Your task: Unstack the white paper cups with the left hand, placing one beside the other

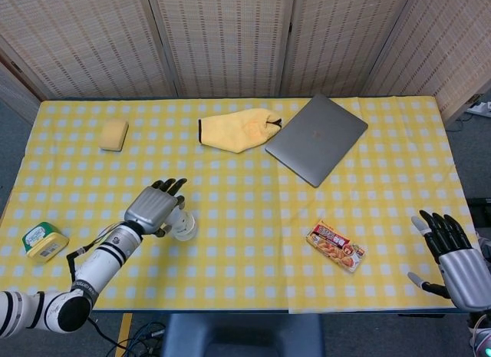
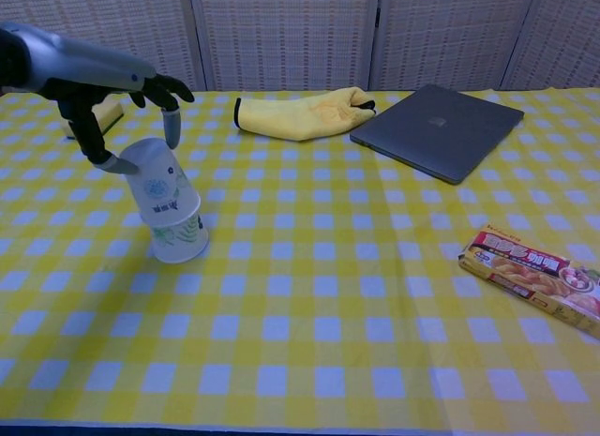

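Left hand (image 2: 112, 108) over the upside-down paper cups (image 2: 169, 214), fingertips pinching the top cup near its closed end. Upper cup partly pulled up off the lower one, tilted, closed end leaning up-left, rims toward the tablecloth (image 2: 309, 352). Insides hidden. In head view, cups partly covered by the hand. Stack sits front-left. Right hand (image 1: 453, 261) fingers spread, holding nothing, cut off at frame edge, absent from chest view.
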